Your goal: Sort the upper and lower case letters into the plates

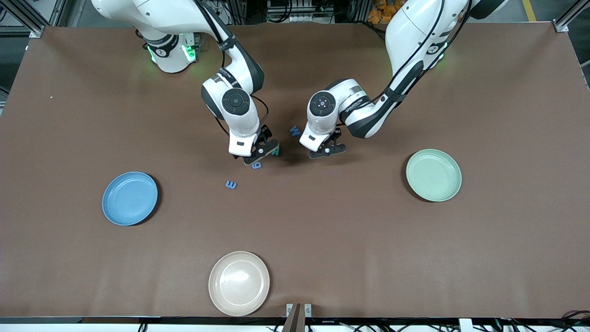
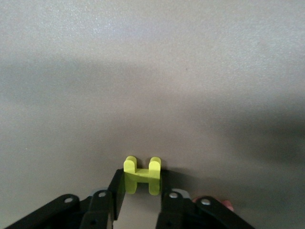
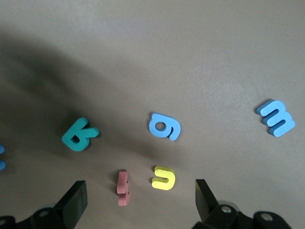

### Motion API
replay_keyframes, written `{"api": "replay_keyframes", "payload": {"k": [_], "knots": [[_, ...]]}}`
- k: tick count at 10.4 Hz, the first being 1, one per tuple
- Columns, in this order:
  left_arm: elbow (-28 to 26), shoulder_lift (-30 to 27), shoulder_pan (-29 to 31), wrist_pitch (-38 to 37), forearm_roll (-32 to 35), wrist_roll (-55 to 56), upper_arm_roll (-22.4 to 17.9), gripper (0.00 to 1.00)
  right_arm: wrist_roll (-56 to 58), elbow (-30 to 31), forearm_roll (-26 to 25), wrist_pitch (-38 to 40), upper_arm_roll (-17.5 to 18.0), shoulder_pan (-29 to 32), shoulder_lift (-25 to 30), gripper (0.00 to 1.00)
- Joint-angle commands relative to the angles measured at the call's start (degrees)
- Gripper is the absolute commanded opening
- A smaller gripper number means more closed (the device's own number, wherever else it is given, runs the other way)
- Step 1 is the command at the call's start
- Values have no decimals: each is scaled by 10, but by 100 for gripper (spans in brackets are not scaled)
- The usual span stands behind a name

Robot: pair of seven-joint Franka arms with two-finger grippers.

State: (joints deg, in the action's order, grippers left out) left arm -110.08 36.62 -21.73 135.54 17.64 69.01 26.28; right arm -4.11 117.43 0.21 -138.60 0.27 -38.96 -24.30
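Under left gripper [image 2: 138, 202], yellow H [image 2: 141, 175] half-hidden

Letters [image 1: 231, 185] lie mid-table between two plates [image 1: 130, 198], third plate [image 1: 239, 283] nearest camera.

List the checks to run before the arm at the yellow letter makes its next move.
1. Left jaws closed on the yellow H, one on each side: ok.
2. H lifted off the table: cannot tell.
3. Right jaws open, over the yellow u and the red letter, gripping nothing: ok.
4. Green plate in plain view at the left arm's end, blue plate at the right arm's end: ok.
5. The two arms' wrists apart, not touching: ok.
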Motion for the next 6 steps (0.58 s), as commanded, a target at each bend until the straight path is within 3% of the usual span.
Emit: {"api": "replay_keyframes", "payload": {"k": [1,3,6], "knots": [[-2,-20,8,-2,21,15,-1,0,11,55,4,-49,-1,-7,25,100],[2,-71,35,-47,21,7,-1,0,10,84,4,-103,0,-15,22,100],[3,-120,96,-86,21,-25,1,0,-2,84,9,-105,0,-36,21,100]]}}
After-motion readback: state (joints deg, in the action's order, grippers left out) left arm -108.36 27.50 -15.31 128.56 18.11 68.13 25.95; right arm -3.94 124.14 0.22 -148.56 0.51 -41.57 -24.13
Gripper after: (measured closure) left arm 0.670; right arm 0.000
